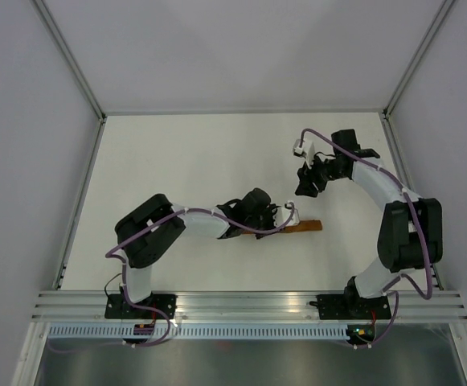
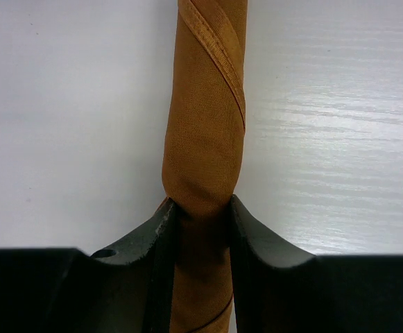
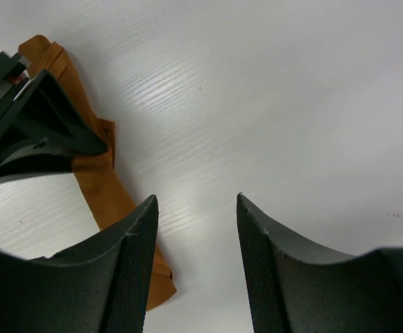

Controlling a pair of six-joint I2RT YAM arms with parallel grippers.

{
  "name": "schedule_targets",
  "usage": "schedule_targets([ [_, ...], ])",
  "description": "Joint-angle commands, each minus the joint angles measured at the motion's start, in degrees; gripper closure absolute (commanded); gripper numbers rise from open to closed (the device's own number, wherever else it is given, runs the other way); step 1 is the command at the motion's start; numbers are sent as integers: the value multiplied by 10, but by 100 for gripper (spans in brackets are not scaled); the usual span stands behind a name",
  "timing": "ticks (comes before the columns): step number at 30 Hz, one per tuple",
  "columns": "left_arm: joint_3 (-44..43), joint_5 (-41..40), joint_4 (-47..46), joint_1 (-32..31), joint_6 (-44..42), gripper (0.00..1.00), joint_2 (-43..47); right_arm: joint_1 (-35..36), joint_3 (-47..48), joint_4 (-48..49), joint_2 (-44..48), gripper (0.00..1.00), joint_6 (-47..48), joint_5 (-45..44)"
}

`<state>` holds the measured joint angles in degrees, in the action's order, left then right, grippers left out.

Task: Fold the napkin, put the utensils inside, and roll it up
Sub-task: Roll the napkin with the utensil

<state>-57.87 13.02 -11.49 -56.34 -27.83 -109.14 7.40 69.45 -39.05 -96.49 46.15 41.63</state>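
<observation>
The rust-orange napkin lies on the white table as a tight, narrow roll. In the left wrist view the napkin roll runs straight away from the camera, with a hemmed edge spiralling round it. My left gripper is shut on the roll, and both fingers press into the cloth. From above, the left gripper covers the roll's left part. My right gripper is open and holds nothing; it hovers over bare table with the napkin to its left. The right gripper sits behind and to the right of the roll. The utensils are hidden.
The white table is enclosed by grey walls on the left, back and right. A metal rail with both arm bases runs along the near edge. The left gripper's black body shows in the right wrist view.
</observation>
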Motion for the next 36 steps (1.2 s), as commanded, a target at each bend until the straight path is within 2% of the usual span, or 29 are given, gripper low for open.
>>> schedule_targets([
  [1,-1,88,111,19,67,90,-31,-29,-52,49,87,45,-9,57],
  [7,-49,155,182,45,95,91,-61,-35,-164,48,195,43,75,51],
  [12,-76,198,225,58,114,91,-85,-27,-246,40,250,43,144,43],
  [17,-95,220,248,69,127,91,-107,30,-317,121,295,41,125,-17],
  [18,-96,227,251,69,133,91,-112,83,-356,185,309,40,99,-78],
  [23,-95,231,251,71,141,91,-114,122,-358,213,279,40,90,-108],
  [27,-98,228,253,73,150,90,-117,126,-337,209,246,42,84,-131],
  [36,-102,233,255,80,165,90,-122,122,-305,156,276,43,39,-149],
])
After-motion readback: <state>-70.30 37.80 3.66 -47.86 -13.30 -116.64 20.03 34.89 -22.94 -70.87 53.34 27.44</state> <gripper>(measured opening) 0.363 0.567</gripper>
